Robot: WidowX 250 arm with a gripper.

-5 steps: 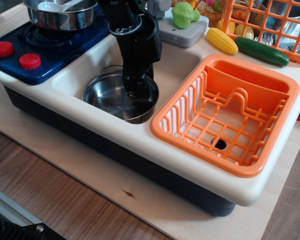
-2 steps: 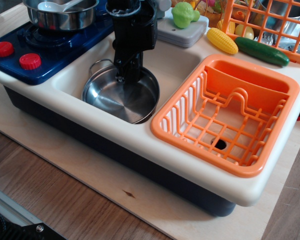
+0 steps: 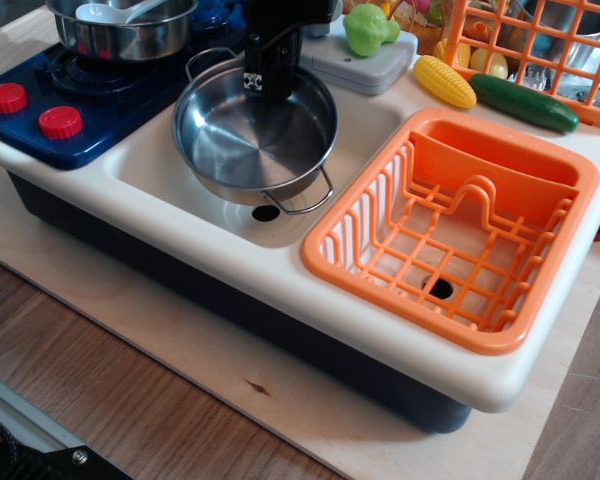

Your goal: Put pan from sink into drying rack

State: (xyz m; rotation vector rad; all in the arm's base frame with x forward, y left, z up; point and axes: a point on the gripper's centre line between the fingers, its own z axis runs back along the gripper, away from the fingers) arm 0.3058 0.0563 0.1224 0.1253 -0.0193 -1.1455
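The shiny steel pan (image 3: 250,140) hangs in the air above the cream sink (image 3: 165,170), tilted a little, with one wire loop handle at its front right and one at its back left. My black gripper (image 3: 268,78) comes down from the top edge and is shut on the pan's far rim. The sink's drain hole (image 3: 265,213) shows below the pan. The orange drying rack (image 3: 460,225) sits to the right of the sink and holds nothing.
A deeper steel pot (image 3: 125,28) with a spoon stands on the blue stove at the back left, beside two red knobs. Toy corn (image 3: 444,81), a cucumber (image 3: 523,102), a green vegetable (image 3: 367,30) and an orange lattice basket (image 3: 540,45) lie behind the rack.
The pan was lying on the sink floor with the gripper closing on its rim; now the gripper has risen and lifted the pan clear of the sink, uncovering the drain hole.
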